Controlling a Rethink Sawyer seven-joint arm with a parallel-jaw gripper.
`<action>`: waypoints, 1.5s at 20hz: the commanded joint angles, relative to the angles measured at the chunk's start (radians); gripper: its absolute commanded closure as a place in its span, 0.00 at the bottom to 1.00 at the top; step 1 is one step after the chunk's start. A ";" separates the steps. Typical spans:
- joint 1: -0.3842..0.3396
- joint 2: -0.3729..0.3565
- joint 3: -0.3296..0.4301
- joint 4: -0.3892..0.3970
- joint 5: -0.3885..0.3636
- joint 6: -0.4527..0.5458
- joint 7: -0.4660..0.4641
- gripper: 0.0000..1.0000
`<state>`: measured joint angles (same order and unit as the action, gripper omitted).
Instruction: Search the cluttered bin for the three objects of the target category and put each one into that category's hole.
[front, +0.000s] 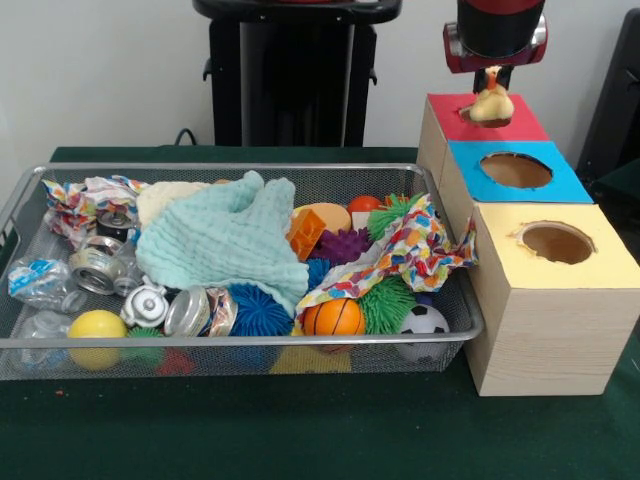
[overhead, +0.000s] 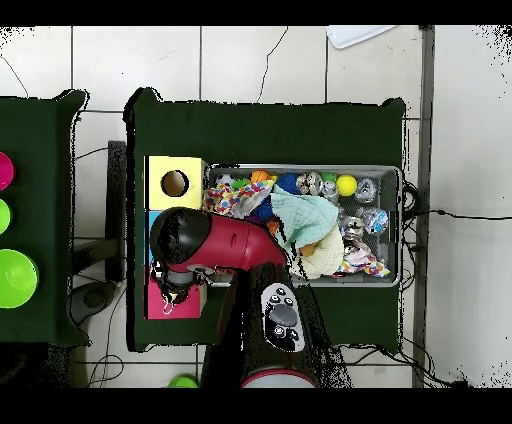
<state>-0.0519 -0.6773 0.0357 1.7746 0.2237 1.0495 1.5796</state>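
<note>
Hanging above the red hole (front: 487, 116), the duck (front: 492, 104) is held by the gripper (front: 493, 78); release is judged next.

I see a mint cloth (front: 225, 245) and a patterned cloth (front: 415, 250) draped over the packed wire basket (front: 240, 345), blocking reach beneath. A yellow plush (front: 491, 104) hangs from the gripper at the red-topped hole (front: 487, 118); the blue-topped hole (front: 516, 170) and yellow-topped hole (front: 557, 242) gape unobstructed.

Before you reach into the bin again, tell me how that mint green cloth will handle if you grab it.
The mint green cloth lies rumpled and draped over other toys in the wire bin, so it probably hangs limp rather than holding shape. It looks thin and likely light. Since it covers neighbours, lifting it may drag or tip them, perhaps the blue spiky ball.
</note>
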 joint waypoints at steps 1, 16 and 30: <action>0.004 0.000 0.004 0.110 0.050 0.070 0.248 1.00; 0.015 0.129 -0.023 0.096 0.024 0.039 0.281 1.00; 0.021 0.144 0.002 0.105 0.093 -0.032 0.249 1.00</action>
<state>-0.0288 -0.5800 0.0162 1.8351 0.2619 1.0491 1.5802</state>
